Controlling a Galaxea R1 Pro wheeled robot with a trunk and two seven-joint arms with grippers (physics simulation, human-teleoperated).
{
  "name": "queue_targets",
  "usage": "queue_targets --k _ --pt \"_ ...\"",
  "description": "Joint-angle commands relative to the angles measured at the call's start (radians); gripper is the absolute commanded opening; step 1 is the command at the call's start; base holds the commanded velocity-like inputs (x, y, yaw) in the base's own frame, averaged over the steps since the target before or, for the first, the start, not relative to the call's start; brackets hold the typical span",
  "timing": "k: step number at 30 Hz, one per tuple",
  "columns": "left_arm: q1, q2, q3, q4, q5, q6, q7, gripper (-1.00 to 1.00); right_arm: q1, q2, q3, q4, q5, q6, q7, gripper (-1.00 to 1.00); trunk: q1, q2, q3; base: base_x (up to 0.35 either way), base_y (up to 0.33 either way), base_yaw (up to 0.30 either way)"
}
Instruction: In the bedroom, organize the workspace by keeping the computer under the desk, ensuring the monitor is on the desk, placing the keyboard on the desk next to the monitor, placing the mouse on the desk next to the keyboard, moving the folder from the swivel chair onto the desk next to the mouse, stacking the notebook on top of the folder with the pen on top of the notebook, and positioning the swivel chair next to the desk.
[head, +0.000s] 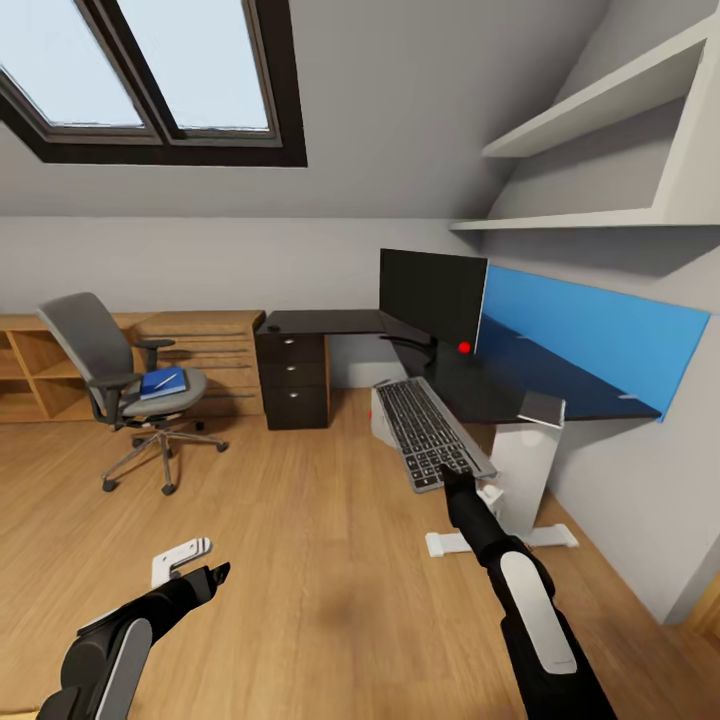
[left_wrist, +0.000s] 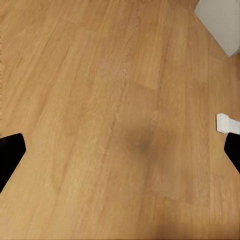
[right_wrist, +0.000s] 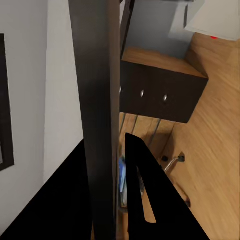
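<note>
My right gripper (head: 453, 476) is shut on the near end of the keyboard (head: 428, 430), holding it in the air in front of the desk (head: 500, 390). In the right wrist view the keyboard (right_wrist: 97, 110) runs edge-on between dark fingers (right_wrist: 142, 195). The monitor (head: 432, 295) stands on the desk, and the grey notebook (head: 543, 408) lies at the desk's near corner. The computer (head: 382, 418) peeks out under the desk behind the keyboard. A small dark mouse (head: 272, 326) sits at the desk's far left end. The swivel chair (head: 100, 360) holds the blue folder (head: 163, 382) with the pen (head: 166, 378) on it. My left gripper (head: 208, 580) hangs open over bare floor.
A black drawer unit (head: 292, 380) stands under the desk's left end, beside a light wooden chest (head: 215, 350). A blue panel (head: 600, 335) backs the desk. The desk's white leg and foot (head: 525, 500) stand near my right arm. White shelves (head: 600, 110) hang above.
</note>
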Motion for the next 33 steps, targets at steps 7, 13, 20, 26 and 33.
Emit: queue_targets --k 7,13,20,26,33 --pt "-0.001 0.0 0.0 -0.001 0.011 0.005 0.008 1.0 -0.02 0.0 0.12 0.056 -0.011 -0.144 -0.024 -1.0 0.0 -0.001 -0.001 0.23 0.259 0.0" --pt "-0.001 0.001 -0.04 0.023 0.011 0.006 0.01 1.0 -0.021 -0.009 0.131 0.089 -0.012 -0.152 -0.004 -1.0 -0.015 0.027 0.011 0.022 0.02 0.0" --pt "-0.001 0.003 -0.04 0.021 0.011 0.009 0.01 1.0 -0.019 -0.009 0.131 0.09 -0.011 -0.155 -0.002 -1.0 -0.042 0.076 0.033 0.189 0.0 0.0" --pt "-0.001 0.003 -0.04 0.021 0.011 0.009 0.01 1.0 -0.019 -0.009 0.13 0.092 -0.011 -0.157 -0.002 -1.0 -0.065 0.118 0.055 0.331 0.0 0.074" --pt "-0.001 0.003 -0.04 0.021 0.011 0.009 0.01 1.0 -0.019 -0.009 0.131 0.092 -0.01 -0.157 -0.001 -1.0 -0.092 0.167 0.077 0.332 0.03 0.015"
